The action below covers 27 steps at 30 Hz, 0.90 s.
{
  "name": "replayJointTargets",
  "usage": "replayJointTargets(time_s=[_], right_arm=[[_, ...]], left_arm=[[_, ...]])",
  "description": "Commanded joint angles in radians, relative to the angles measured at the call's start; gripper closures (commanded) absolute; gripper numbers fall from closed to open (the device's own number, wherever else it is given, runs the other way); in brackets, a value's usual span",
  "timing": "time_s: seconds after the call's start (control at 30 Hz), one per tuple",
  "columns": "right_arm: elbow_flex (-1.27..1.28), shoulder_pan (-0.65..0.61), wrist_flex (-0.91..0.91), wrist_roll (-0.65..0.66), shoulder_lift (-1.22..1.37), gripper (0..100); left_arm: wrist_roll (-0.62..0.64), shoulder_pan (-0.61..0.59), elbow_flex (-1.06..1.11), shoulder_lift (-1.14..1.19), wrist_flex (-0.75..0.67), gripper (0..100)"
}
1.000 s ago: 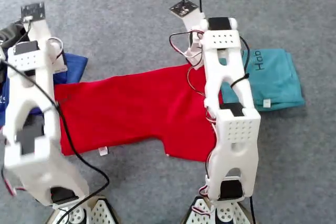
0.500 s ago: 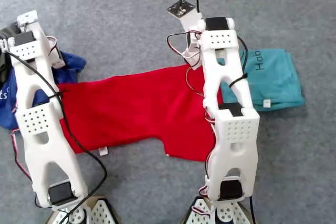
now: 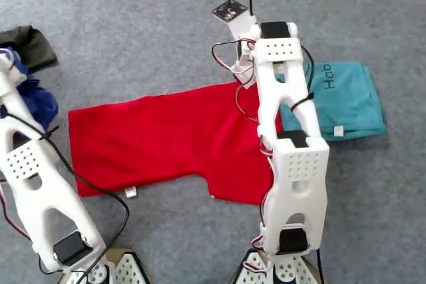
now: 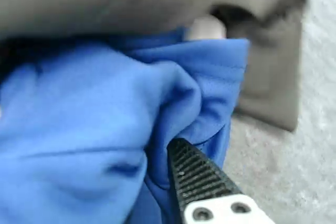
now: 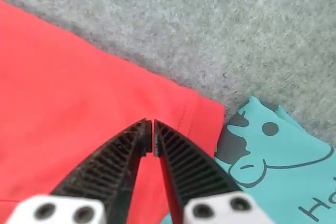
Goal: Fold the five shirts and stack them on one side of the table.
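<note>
A red shirt [image 3: 160,138] lies spread flat across the middle of the grey table [image 3: 146,31]. My right gripper [image 5: 152,129] is shut, its tips together just over the red shirt [image 5: 63,77] near its hemmed corner, beside a folded teal shirt [image 5: 273,166]. The teal shirt [image 3: 346,101] rests at the right. At the table's left edge my left gripper [image 4: 170,142] is shut on a bunched blue shirt [image 4: 94,119]; one black finger [image 4: 197,179] presses into a fold. The blue shirt [image 3: 33,101] sits crumpled beside the left arm [image 3: 30,164].
A dark olive shirt [image 3: 26,41] lies crumpled at the far left corner, just behind the blue one. The right arm [image 3: 293,144] stretches over the red shirt's right part. Bare grey table lies at the back and at the front right.
The left arm swung to the table's left edge, dragging the blue shirt off the red shirt's left end and bunching it. The dark shirt came more fully into view. The right arm stayed put.
</note>
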Motion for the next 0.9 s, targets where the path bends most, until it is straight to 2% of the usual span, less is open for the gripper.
replayJointTargets(time_s=[0.0, 0.07, 0.2, 0.27, 0.33, 0.43, 0.53, 0.6, 0.73, 0.8, 0.87], right_arm=[[-0.05, -0.014, 0.005, -0.005, -0.013, 97.8], [-0.05, -0.014, 0.006, -0.005, -0.015, 97.8], [-0.048, -0.009, 0.008, -0.005, -0.064, 97.8], [-0.05, -0.006, 0.028, -0.002, -0.104, 97.8], [-0.047, -0.006, 0.068, 0.025, -0.143, 97.8], [-0.042, -0.012, 0.164, 0.032, -0.197, 97.8], [-0.012, -0.012, 0.198, 0.029, -0.214, 97.8], [0.036, -0.009, 0.196, 0.008, -0.216, 97.8], [0.148, -0.008, 0.101, -0.009, -0.217, 97.8], [0.18, -0.008, 0.029, -0.011, -0.219, 97.8], [0.197, -0.008, -0.04, -0.011, -0.216, 97.8]], left_arm=[[0.011, -0.035, -0.056, -0.091, 0.012, 97], [-0.032, -0.001, -0.058, -0.092, 0.058, 96], [-0.075, 0.088, -0.059, -0.14, 0.209, 81], [-0.075, 0.131, -0.059, -0.201, 0.281, 77], [-0.075, 0.173, -0.059, -0.275, 0.339, 77], [-0.074, 0.203, -0.024, -0.397, 0.351, 77], [-0.081, 0.219, 0.104, -0.523, 0.353, 85], [-0.083, 0.234, 0.285, -0.617, 0.353, 97], [-0.077, 0.314, 0.878, -0.852, 0.342, 97], [-0.077, 0.328, 1.168, -0.959, 0.221, 97], [-0.08, 0.314, 1.446, -1.066, -0.005, 97]])
